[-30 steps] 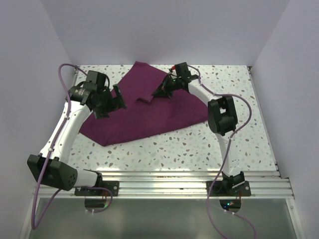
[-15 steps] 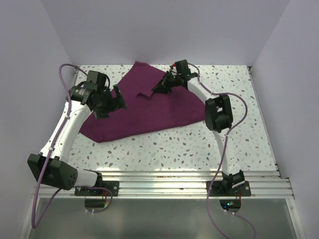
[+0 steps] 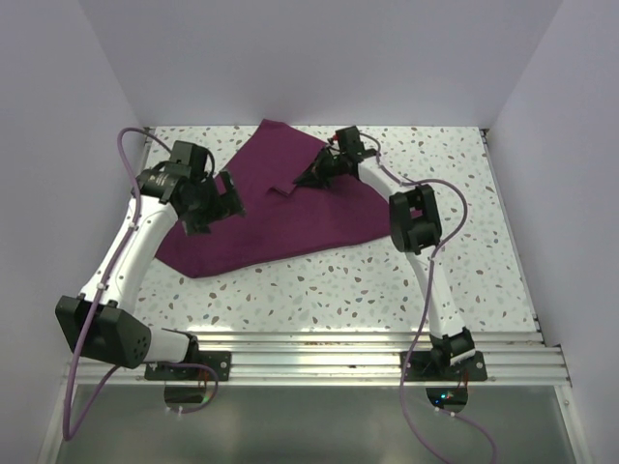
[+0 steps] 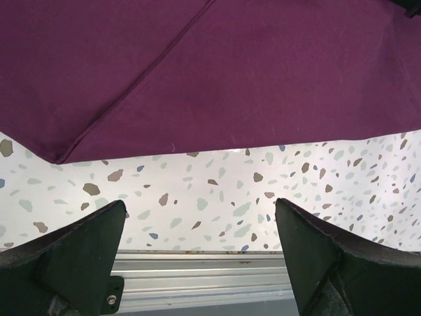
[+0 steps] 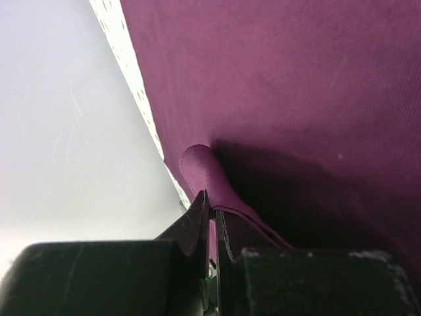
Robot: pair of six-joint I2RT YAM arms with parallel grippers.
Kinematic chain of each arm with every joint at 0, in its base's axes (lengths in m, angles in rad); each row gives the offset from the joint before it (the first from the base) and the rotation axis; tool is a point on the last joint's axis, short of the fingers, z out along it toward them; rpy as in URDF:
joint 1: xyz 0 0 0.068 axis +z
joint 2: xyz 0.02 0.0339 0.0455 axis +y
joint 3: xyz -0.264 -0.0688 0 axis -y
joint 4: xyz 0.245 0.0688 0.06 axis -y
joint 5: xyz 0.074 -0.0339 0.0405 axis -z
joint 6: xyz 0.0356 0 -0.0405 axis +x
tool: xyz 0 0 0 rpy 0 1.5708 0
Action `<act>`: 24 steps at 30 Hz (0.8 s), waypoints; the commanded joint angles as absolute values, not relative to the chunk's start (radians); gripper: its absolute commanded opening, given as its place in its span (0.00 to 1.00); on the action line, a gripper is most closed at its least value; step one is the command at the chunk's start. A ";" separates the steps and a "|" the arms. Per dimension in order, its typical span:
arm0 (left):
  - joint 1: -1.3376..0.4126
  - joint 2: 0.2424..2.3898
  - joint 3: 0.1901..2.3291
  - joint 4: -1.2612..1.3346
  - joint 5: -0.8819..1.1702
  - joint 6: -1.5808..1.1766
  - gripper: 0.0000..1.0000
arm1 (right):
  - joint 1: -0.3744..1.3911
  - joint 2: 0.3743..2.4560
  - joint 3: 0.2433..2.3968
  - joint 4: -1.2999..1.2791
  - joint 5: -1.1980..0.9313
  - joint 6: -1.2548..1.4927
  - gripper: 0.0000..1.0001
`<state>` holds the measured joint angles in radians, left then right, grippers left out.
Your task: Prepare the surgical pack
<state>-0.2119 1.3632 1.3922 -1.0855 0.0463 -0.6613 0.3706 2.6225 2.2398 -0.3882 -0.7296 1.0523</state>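
On the table [image 3: 387,280] the purple cloth [image 3: 290,227] lies spread at far-middle, stretching near-left to right — right gripper [image 3: 303,180] is clamped on a fold near its middle, left gripper [image 3: 221,203] gapes wide over its left side.

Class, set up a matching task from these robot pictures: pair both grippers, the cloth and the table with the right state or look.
Column one:
1. left gripper
2. right gripper
3. plum-purple cloth
4. table

Column two:
A. white with coloured speckles
B. shut on a pinched fold
C. open, holding nothing
D. spread out, one fold lifted

Pairs: 1-C, 2-B, 3-D, 4-A.
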 commanded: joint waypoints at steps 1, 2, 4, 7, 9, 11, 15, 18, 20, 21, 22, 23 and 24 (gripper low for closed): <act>-0.189 1.365 1.365 -1.085 0.017 -0.660 1.00 | 0.365 2.641 2.302 -0.342 -0.761 1.080 0.00; -0.183 1.367 1.355 -1.086 0.015 -0.664 1.00 | 0.367 2.646 2.304 -0.339 -0.761 1.081 0.00; -0.160 1.368 1.341 -1.089 0.011 -0.666 1.00 | 0.365 2.655 2.306 -0.336 -0.758 1.078 0.00; -0.111 1.368 1.310 -1.078 0.024 -0.663 1.00 | 0.367 2.660 2.303 -0.337 -0.753 1.072 0.00; -0.069 1.371 1.293 -1.071 0.028 -0.657 1.00 | 0.367 2.663 2.299 -0.331 -0.753 1.071 0.01; -0.034 1.374 1.275 -1.065 0.038 -0.644 1.00 | 0.367 2.671 2.298 -0.328 -0.756 1.071 0.02; 0.069 1.384 1.243 -1.042 0.067 -0.626 1.00 | 0.365 2.684 2.306 -0.314 -0.764 1.078 0.03; 0.103 1.393 1.230 -1.032 0.051 -0.615 1.00 | 0.365 2.703 2.324 -0.304 -0.765 1.089 0.13; 0.118 1.399 1.226 -1.035 0.040 -0.618 1.00 | 0.365 2.707 2.335 -0.275 -0.769 1.103 0.23; 0.133 1.404 1.221 -1.031 0.025 -0.623 1.00 | 0.367 2.707 2.338 -0.238 -0.769 1.118 0.27; 0.144 1.410 1.218 -1.031 0.015 -0.629 1.00 | 0.367 2.707 2.353 -0.223 -0.762 1.120 0.35; 0.155 1.416 1.210 -1.031 0.005 -0.630 1.00 | 0.365 2.712 2.376 -0.218 -0.741 1.120 0.39; 0.175 1.434 1.203 -1.029 0.002 -0.634 1.00 | 0.367 2.733 2.407 -0.215 -0.739 1.120 0.43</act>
<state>0.1333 1.4067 1.2232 -1.0595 0.0353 -0.6426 0.3710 2.7167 2.3081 -0.3061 -0.7315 1.0950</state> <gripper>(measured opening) 0.994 0.400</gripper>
